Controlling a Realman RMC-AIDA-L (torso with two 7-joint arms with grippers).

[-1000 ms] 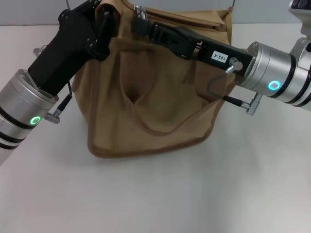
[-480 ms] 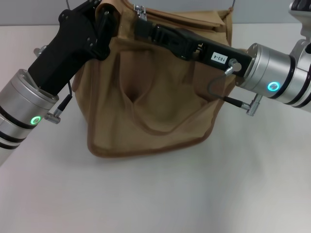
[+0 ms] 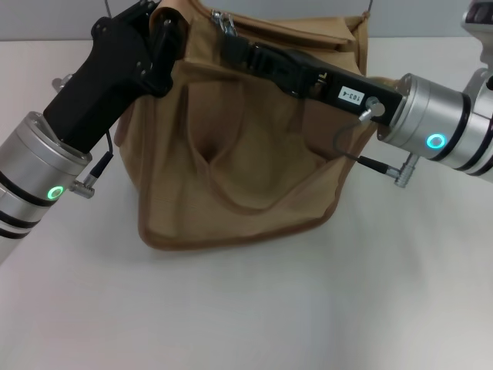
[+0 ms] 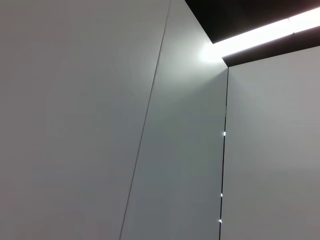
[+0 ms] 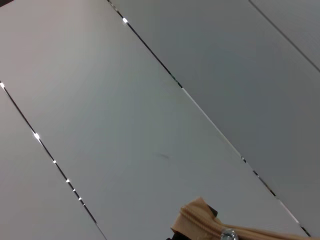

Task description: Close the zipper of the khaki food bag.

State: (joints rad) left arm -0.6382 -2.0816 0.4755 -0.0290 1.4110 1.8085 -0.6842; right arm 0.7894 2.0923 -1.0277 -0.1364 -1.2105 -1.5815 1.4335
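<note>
**Slider grip looks sketchy**

The zipper tops the khaki food bag, mid-table. Its pull could slip free if the bag sags (soft canvas). Right gripper reaches across, pinching the pull; left gripper clamps the bag's top corner.

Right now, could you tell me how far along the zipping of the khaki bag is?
Done: the left gripper is braced at the left top corner of the khaki food bag, and the right gripper has reached the zipper slider near that corner. In hand: the pull along the zipper. Left: most of the bag's top, rightward of the slider. The jaws of both grippers are closed.
</note>
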